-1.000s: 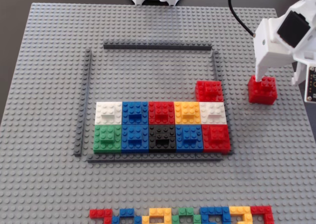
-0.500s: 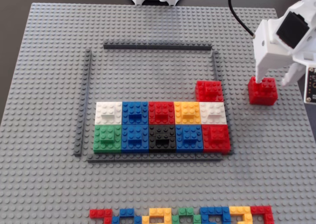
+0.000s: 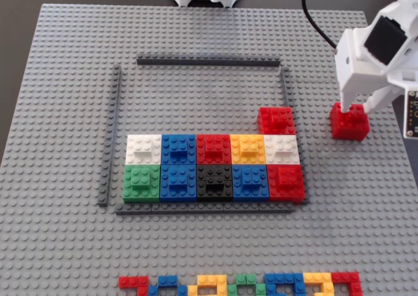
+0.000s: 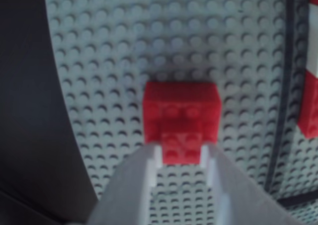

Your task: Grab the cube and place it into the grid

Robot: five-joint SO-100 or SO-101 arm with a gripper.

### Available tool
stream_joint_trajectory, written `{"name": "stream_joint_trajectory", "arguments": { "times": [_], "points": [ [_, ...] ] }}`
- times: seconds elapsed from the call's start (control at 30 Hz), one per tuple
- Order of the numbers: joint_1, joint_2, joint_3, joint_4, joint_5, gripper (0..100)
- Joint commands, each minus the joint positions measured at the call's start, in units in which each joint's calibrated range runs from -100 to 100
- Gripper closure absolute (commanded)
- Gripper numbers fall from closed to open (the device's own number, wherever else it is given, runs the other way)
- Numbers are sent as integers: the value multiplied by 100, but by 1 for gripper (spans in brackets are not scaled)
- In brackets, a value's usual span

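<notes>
Eleven cubes already sat inside the grid [image 3: 118, 132] in the fixed view: two full rows of five along the bottom, plus one extra red cube [image 3: 276, 120] tucked in the right corner above them, so the upper part was mostly open baseplate [image 3: 65, 80]. Right of the frame's right strip, the cube [image 3: 349, 122] sat on the studs near the plate's right edge. Over it the white arm leaned in from the top right, gripper [image 3: 358, 108] pointing down. In the wrist view the fingers [image 4: 155, 160] were clamped on the cube's [image 4: 181, 111] small top brick.
</notes>
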Motion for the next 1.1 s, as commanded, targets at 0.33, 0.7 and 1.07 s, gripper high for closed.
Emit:
{"name": "stream_joint_trajectory", "arguments": {
  "times": [0.33,0.7,1.07],
  "points": [
    [111,-678,159,12,78,98],
    [251,-2148,585,325,317,98],
    [494,-3877,1437,638,777,98]
  ]
}}
